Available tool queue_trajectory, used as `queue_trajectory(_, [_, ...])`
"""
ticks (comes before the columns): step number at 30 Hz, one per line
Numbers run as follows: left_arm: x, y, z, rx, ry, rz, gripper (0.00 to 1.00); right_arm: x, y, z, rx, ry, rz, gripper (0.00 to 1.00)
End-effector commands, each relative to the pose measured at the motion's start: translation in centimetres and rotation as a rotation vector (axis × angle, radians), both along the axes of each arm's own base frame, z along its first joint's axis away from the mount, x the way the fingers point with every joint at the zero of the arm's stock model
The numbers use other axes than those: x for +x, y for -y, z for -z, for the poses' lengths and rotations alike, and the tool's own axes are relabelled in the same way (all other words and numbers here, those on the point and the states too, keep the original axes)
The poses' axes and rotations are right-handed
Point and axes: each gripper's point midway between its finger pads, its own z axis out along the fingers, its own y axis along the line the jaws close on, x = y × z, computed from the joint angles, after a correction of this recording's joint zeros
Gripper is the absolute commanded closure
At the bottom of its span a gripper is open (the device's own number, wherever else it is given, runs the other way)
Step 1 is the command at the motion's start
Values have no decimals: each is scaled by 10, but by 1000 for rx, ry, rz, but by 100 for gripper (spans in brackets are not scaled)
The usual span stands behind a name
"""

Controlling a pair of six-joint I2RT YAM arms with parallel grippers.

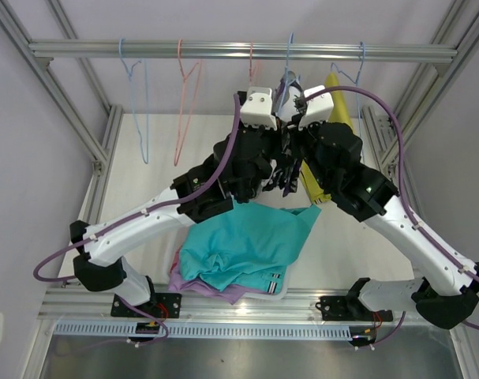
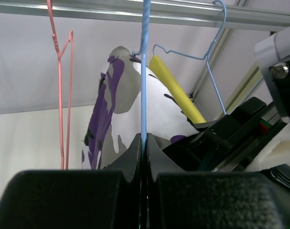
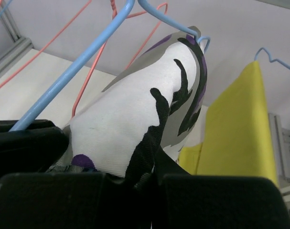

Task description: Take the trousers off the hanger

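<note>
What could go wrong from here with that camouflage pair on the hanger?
The right gripper pinches a fold of the camouflage trousers; it may slip when pulled. The left gripper clamps the blue hanger by its wire, which might twist or lift off the rail. The yellow trousers hang close and could snag.

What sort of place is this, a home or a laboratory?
Probably a laboratory robot cell: an aluminium frame surrounds the white table, a rail carries wire hangers, and two robot arms are bolted at the near edge.
</note>
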Motion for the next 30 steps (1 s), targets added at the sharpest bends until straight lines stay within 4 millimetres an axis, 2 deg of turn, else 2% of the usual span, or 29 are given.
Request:
queue_trajectory(1, [12, 0, 10, 43, -10, -43, 100, -20, 19, -105, 180, 231, -10, 100])
queue_trajectory(7, [20, -4, 28, 65, -53, -65, 100, -35, 42, -125, 178, 265, 17, 100])
queue_trajectory(11, [22, -12, 38, 66, -76, -88, 100, -47, 60, -131, 179, 279, 36, 100])
queue_trajectory(18, [23, -13, 67, 119, -122, -93, 99, -64, 87, -144, 185, 311, 67, 100])
queue_trajectory(19, [23, -13, 76, 137, -132, -93, 100, -67, 91, -149, 189, 319, 72, 100])
queue_trajectory(21, [22, -13, 81, 140, -139, -84, 100, -70, 96, -152, 189, 322, 81, 100])
queue_trajectory(22, [21, -11, 96, 172, -151, -76, 100, -72, 100, -156, 199, 329, 91, 100])
queue_trajectory(24, [20, -13, 99, 178, -143, -71, 100, -74, 103, -158, 200, 330, 93, 100])
queue_trajectory(26, [21, -16, 117, 208, -151, -81, 99, -78, 107, -163, 207, 336, 93, 100])
queue_trajectory(30, [20, -20, 137, 241, -164, -91, 100, -82, 110, -171, 222, 344, 87, 100])
